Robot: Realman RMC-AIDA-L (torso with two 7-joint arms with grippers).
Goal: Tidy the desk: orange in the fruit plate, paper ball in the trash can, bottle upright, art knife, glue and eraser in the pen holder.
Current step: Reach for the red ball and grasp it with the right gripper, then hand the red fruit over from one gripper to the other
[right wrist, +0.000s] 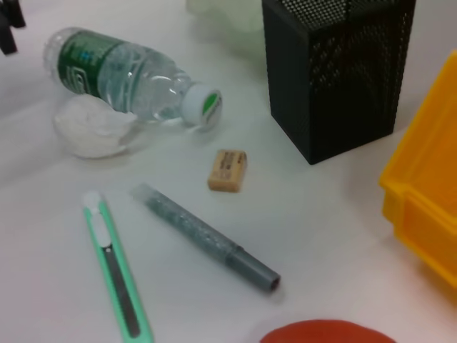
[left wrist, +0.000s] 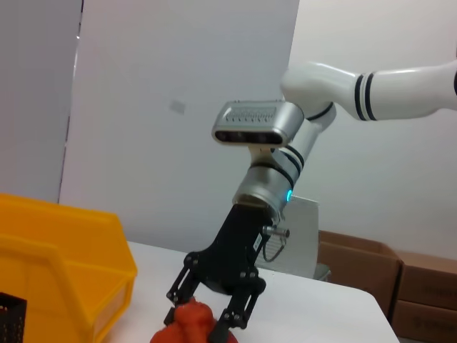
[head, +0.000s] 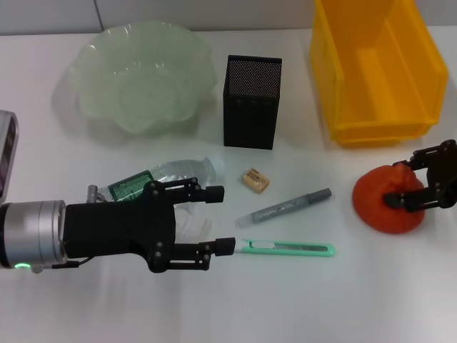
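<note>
White desk (head: 300, 300), bottle (head: 168, 176) (lying) behind left gripper (head: 220, 219)

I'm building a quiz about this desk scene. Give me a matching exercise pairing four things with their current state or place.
Things:
1. bottle
2. orange
3. eraser
4. fruit plate

States:
A. between the right gripper's jaws
B. empty
C. lying on its side
D. on the desk in front of the pen holder

Pairs: 1-C, 2-A, 3-D, 4-B
</note>
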